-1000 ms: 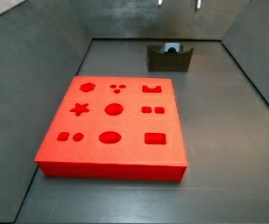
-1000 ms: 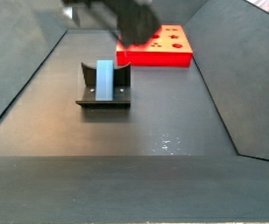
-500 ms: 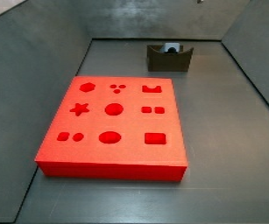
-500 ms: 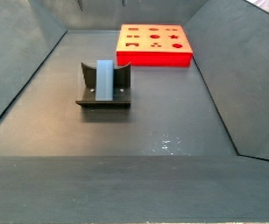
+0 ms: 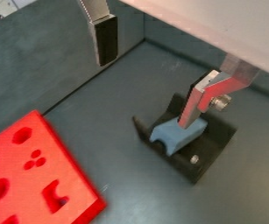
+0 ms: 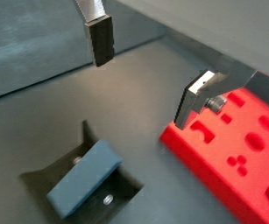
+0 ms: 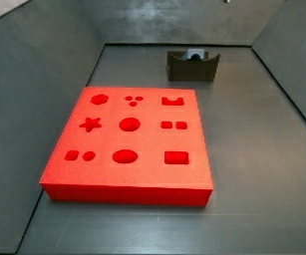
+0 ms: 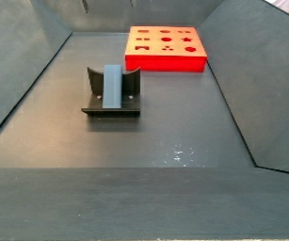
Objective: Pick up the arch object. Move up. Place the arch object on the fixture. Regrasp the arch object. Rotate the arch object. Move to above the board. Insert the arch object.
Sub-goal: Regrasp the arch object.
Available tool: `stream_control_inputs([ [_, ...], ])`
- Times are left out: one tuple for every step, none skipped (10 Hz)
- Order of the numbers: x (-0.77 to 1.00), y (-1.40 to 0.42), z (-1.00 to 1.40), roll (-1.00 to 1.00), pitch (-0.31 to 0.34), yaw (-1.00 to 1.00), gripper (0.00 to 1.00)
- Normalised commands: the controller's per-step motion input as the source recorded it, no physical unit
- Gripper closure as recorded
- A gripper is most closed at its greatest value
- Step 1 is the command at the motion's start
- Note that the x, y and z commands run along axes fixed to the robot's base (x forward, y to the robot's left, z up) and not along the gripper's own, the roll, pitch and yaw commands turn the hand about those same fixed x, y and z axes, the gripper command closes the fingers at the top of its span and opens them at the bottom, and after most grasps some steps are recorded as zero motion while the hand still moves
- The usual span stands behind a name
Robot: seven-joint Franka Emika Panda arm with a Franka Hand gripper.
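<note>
Arch object [image 8: 113, 87] rests in the fixture [image 8: 110, 108]'s scooped top; looks rigid, light, smooth. Best gripped across its long flat sides. Gripper [image 5: 154, 61] high above, fingers [image 5: 105, 37] spread, empty. Board [image 8: 166, 47] beyond.

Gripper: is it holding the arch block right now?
No. In both wrist views the gripper is open and empty above the floor, while the arch block rests in the fixture.

A lab test rig: grey walled bin [image 8: 34, 85] and robot fingers [image 5: 105, 39].
</note>
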Motion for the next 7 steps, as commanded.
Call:
stream_control_inputs([
  [-0.04,-0.02,0.00,1.00,-0.028,0.02,0.00],
  [-0.04,-0.02,0.00,1.00,-0.033,0.02,0.00],
  [-0.04,-0.02,0.00,1.00,-0.042,0.02,0.00],
  [-0.04,-0.02,0.00,1.00,-0.044,0.02,0.00],
  [-0.04,-0.02,0.01,1.00,-0.045,0.02,0.00],
  [-0.03,-0.02,0.01,1.00,-0.042,0.02,0.00],
  [-0.01,-0.02,0.02,1.00,-0.040,0.02,0.00],
])
